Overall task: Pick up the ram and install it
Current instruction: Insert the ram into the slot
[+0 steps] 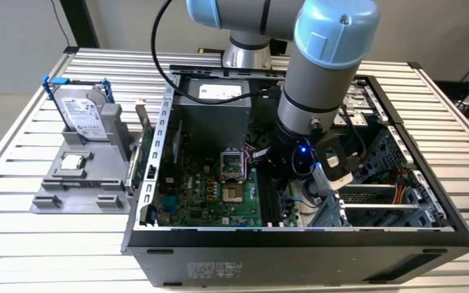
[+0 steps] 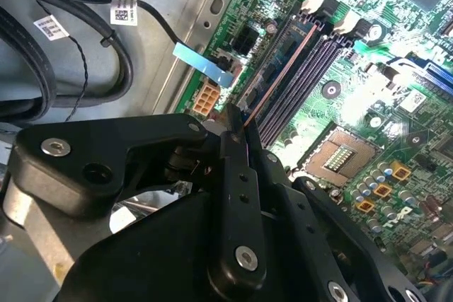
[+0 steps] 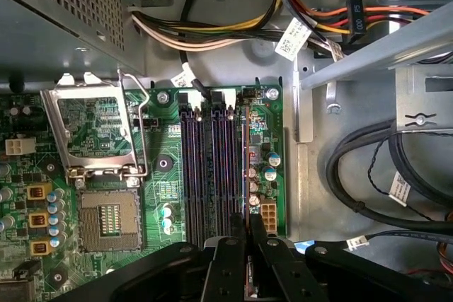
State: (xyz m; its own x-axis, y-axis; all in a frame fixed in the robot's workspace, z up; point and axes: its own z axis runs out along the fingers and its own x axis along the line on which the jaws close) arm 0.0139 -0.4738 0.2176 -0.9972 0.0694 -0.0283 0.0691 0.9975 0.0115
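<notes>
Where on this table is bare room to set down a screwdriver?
Bare table slats between the grey holder and the near edge, on the exterior view's left. Crowded inside the case, around the gripper shut on the ram.

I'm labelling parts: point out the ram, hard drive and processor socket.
ram (image 2: 279, 72): second wrist view, thin edge.
hard drive (image 1: 83, 116): exterior view, silver face.
processor socket (image 3: 106, 218): first wrist view, pin field.
</notes>
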